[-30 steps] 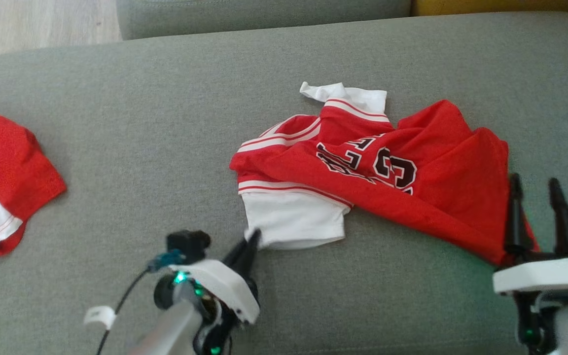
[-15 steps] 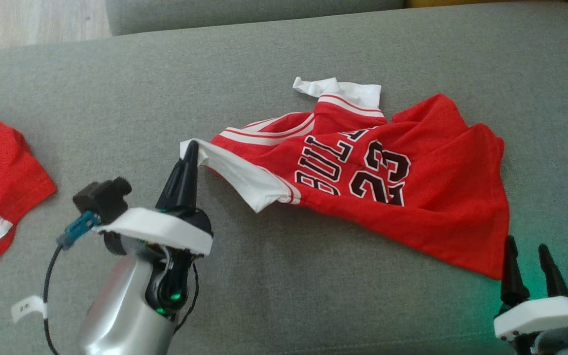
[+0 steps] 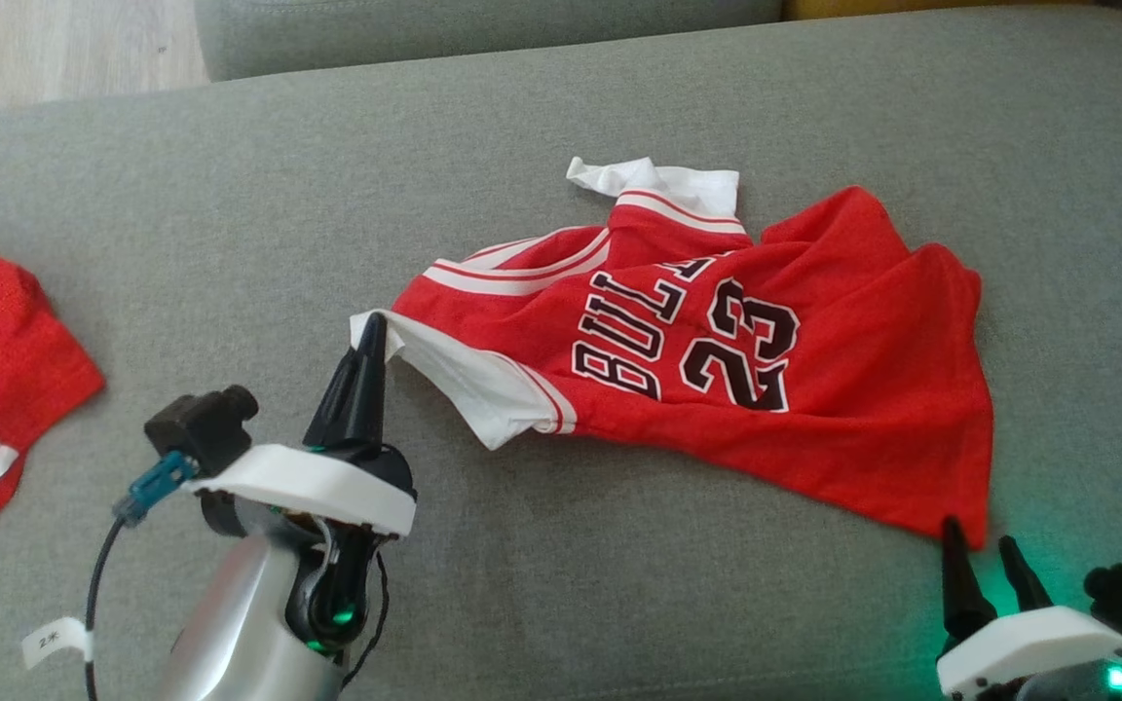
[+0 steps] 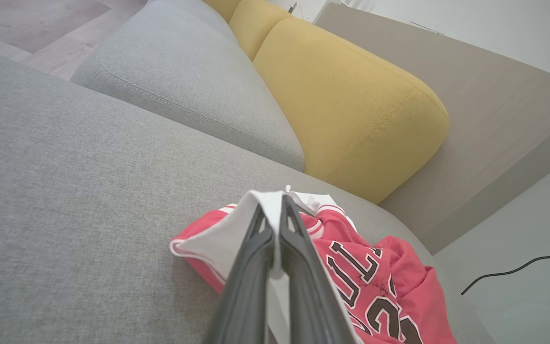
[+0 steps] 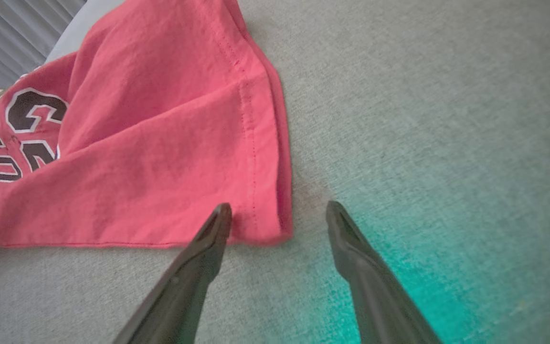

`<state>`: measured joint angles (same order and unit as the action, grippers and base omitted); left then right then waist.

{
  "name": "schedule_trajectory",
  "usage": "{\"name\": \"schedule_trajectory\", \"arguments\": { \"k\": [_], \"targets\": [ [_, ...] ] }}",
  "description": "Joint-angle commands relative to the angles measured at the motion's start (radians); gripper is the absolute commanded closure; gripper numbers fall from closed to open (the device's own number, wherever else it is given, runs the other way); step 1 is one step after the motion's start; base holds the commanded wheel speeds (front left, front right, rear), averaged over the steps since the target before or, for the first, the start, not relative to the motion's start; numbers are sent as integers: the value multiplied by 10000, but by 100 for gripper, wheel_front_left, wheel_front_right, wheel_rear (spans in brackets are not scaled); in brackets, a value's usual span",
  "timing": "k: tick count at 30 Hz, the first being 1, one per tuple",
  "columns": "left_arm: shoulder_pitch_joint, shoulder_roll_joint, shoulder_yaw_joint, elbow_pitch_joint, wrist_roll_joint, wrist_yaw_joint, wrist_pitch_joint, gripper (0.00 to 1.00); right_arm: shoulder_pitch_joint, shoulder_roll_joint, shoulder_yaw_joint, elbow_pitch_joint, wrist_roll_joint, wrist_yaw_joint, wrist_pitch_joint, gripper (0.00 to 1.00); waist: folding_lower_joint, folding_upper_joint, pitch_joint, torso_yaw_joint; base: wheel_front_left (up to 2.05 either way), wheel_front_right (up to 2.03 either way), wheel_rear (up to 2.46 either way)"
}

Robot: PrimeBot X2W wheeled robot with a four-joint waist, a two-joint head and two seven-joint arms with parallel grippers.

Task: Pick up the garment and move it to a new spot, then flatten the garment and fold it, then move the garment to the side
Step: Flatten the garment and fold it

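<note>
On the sofa [image 3: 619,127], left gripper [image 3: 372,326] pinches the limp, light shirt [image 3: 814,389] by a sleeve [image 3: 464,375]; right gripper [image 3: 979,537], jaws apart, suits the hem corner [image 3: 972,516].

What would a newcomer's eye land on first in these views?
The red basketball jersey marked BULLS 23 lies rumpled mid-cushion on the grey couch, with the left gripper shut on its white sleeve at the jersey's left end. Next come the right gripper, open just short of the jersey's near right corner, and a second red garment at the couch's far left.
</note>
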<state>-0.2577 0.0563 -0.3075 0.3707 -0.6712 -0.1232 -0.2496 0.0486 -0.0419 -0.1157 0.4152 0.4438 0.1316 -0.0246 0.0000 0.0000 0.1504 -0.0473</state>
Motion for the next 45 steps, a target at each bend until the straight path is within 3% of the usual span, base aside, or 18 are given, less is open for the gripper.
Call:
{"name": "schedule_trajectory", "arguments": {
  "k": [1,9,10,12,20,27,35,43,45],
  "targets": [
    [-267,49,390,-304,80,-37,-121,100,-362,-84,258,-215,73,-9,-34,0,0,0,-12,14,0,0,0],
    [-236,-4,371,-231,142,-63,-121,100,-635,-84,711,118,229,-9,482,0,0,0,-11,142,0,0,0],
    [-232,-9,351,-226,154,-65,-121,100,-681,-84,664,120,282,-9,538,4,0,0,7,159,0,0,0],
    [-238,-17,335,-212,153,-67,-121,100,-747,-84,632,95,276,-9,646,100,0,0,37,200,0,0,0],
    [-322,-37,595,-229,188,-71,-122,100,-1002,-120,615,-986,62,-9,600,100,0,0,93,362,0,0,0],
    [-362,-48,1224,-882,-65,-73,-122,100,-1912,-773,1228,-3063,-316,-9,696,100,0,0,-100,498,0,0,0],
    [-1072,-57,1183,-2112,-913,-41,-122,100,-3205,-1602,878,-4788,-171,-9,1012,100,0,0,-788,1169,0,0,0],
    [-1941,-59,1602,-4207,-918,929,-105,100,-4461,-1606,158,-5715,-457,-9,1301,100,0,0,-1775,1371,0,0,0],
    [-2102,-54,1556,-5249,-674,1362,92,100,-4687,-1442,-116,-6263,-784,-9,1638,100,0,0,-1906,1360,0,0,0]
  ]
}}
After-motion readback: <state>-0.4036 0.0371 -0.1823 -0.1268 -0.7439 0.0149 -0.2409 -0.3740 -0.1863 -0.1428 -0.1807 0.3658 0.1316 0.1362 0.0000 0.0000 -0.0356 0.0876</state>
